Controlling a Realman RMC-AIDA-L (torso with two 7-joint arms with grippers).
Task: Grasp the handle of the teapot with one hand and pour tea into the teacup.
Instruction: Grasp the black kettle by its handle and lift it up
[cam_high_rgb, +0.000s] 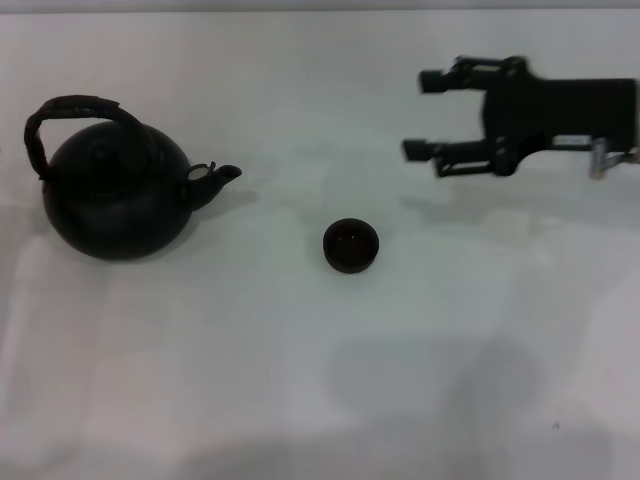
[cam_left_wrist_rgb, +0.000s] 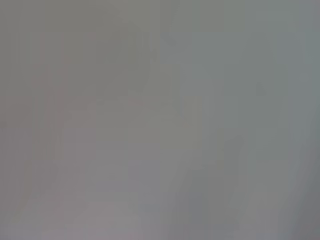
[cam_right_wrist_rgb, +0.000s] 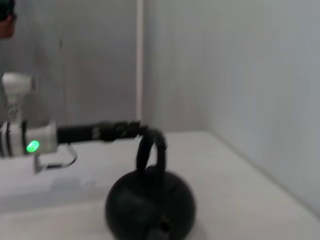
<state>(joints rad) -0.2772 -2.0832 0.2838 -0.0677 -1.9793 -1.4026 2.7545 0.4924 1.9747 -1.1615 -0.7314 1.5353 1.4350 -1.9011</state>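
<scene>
Teapot (cam_high_rgb: 115, 195): sits upright on the white table (cam_high_rgb: 300, 380), lid on, spout aimed toward the teacup; the landmark for all entries below.
Handle (cam_high_rgb: 70, 108): arched hoop standing up over the teapot's top; in the head view nothing touches it.
Teacup (cam_high_rgb: 351, 246): off the teapot's spout side and a little nearer to me, well apart from the pot; whether anything is in it I cannot tell.
Progress: by my judgement nothing is done yet; grasp, lift, carry and tilt all remain.
Right gripper (cam_high_rgb: 428, 116): mine, held above the table well apart from the teapot, beyond the teacup on its far side, fingers pointing back toward the pot.
Right jaws: spread wide, holding nothing.
Left gripper: absent from the head view; its own wrist view shows only blank grey. The right wrist view shows a dark arm (cam_right_wrist_rgb: 95, 133) reaching in level with the hoop's crown from the side away from my right gripper; contact and finger state cannot be told.
</scene>
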